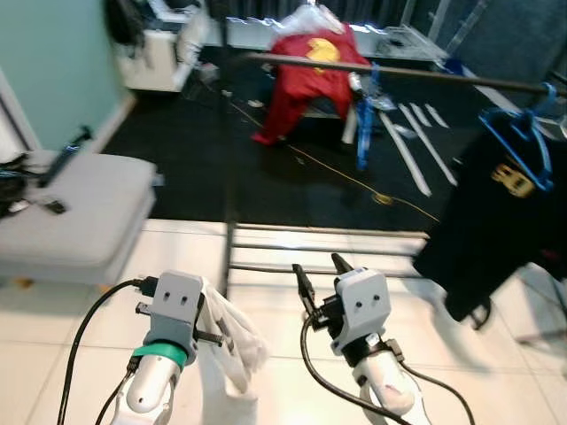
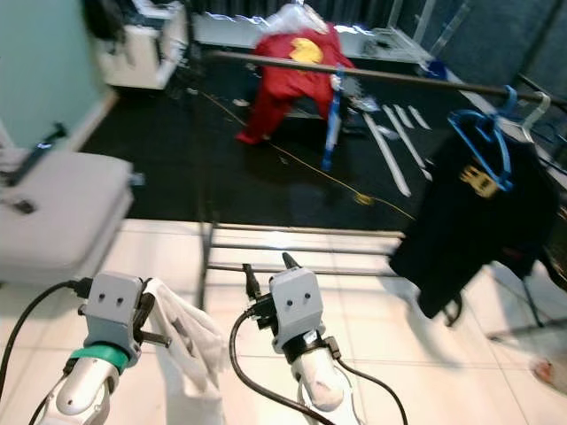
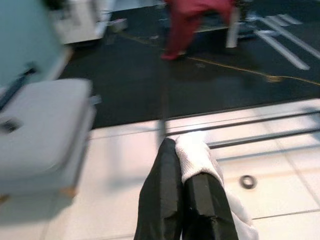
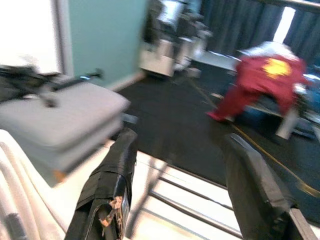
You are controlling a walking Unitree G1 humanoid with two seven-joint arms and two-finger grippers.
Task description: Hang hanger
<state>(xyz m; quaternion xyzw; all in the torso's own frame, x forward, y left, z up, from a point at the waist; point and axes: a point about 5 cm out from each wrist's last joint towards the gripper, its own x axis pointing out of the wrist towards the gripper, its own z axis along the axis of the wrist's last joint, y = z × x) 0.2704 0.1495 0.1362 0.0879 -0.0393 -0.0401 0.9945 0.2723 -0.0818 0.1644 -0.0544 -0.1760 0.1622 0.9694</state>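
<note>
The floor is in two zones: glossy white tile [image 1: 266, 372] under the robot and a black mat [image 1: 221, 168] beyond it. A garment rack stands where the two meet. Its dark top rail [image 1: 399, 73] runs across the upper part of the head views, and its lower crossbars [image 1: 319, 251] lie just above the tile, directly ahead of both tools.

At the right end of the rail, a blue hanger [image 1: 521, 142] hangs by its hook and carries a black T-shirt [image 1: 496, 221] with a yellow print. A second, pale hanger [image 2: 536, 108] hooks on the rail just beyond the blue one.

The left tool [image 1: 211, 337] sits high over the tile, on the near side of the crossbars. Its fingers [image 3: 165, 200] are pressed together on a white garment [image 1: 235, 341], which drapes down from the tool toward the tile. No hanger can be made out inside this garment.

The right tool [image 1: 319, 274] is beside the left one, also just short of the crossbars, with its fingers [image 4: 107, 185] spread wide and holding nothing — the crossbars are visible through the gap.

Beyond the rail, on the black mat, a red garment [image 1: 306, 80] with a yellow emblem is draped over a support. White strips [image 1: 407, 146] and a yellow cable [image 1: 354, 177] lie on the mat near it. Left of the rack stands a grey cushioned seat [image 1: 75, 212] against a teal wall [image 1: 53, 62].
</note>
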